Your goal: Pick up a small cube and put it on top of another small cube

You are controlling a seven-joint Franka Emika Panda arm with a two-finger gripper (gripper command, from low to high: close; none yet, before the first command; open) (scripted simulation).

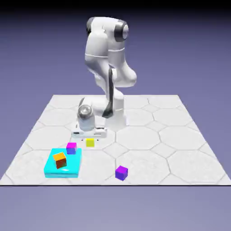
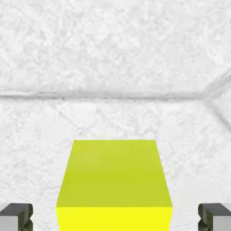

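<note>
The small yellow cube [image 1: 90, 142] sits on the pale hex-tiled table just under the hand, and it fills the lower middle of the hand view [image 2: 115, 180]. My gripper [image 1: 90, 136] hangs low over it, open. The grey fingertips [image 2: 16, 216] show at both bottom corners of the hand view, each a clear gap away from the cube's sides. The other small cube [image 1: 71, 147], with a magenta top and blue-violet sides, stands at the far corner of a cyan slab, to the exterior view's left of the yellow cube.
On the flat cyan slab [image 1: 52, 168] an orange-and-brown cube [image 1: 59, 159] also rests. An all-violet cube [image 1: 121, 172] lies near the table's front edge. The arm's base [image 1: 113, 110] rises right behind the hand.
</note>
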